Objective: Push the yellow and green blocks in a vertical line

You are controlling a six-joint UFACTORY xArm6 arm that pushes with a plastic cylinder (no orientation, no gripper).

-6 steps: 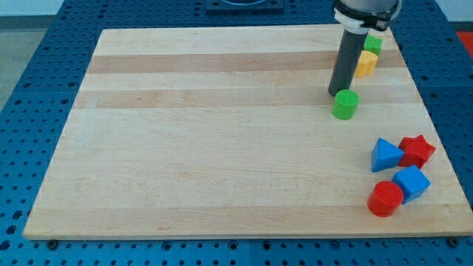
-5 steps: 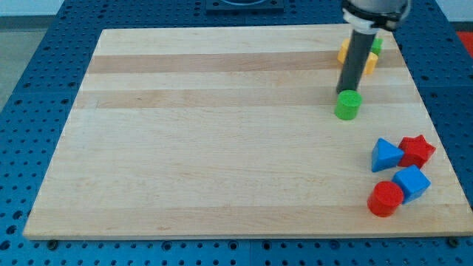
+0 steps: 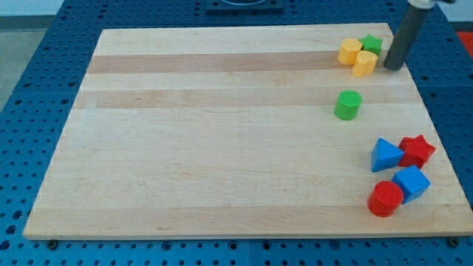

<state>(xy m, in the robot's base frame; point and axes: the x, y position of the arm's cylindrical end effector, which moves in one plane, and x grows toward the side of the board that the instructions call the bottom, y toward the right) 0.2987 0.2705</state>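
My rod leans slightly, its upper part cut off by the view's top edge at the far right. My tip (image 3: 390,68) seems to rest at board height.

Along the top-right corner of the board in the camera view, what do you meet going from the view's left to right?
Yellow block → second yellow block, touching it → green block, behind those two → my tip, just right of the cluster, touching none that I can see.
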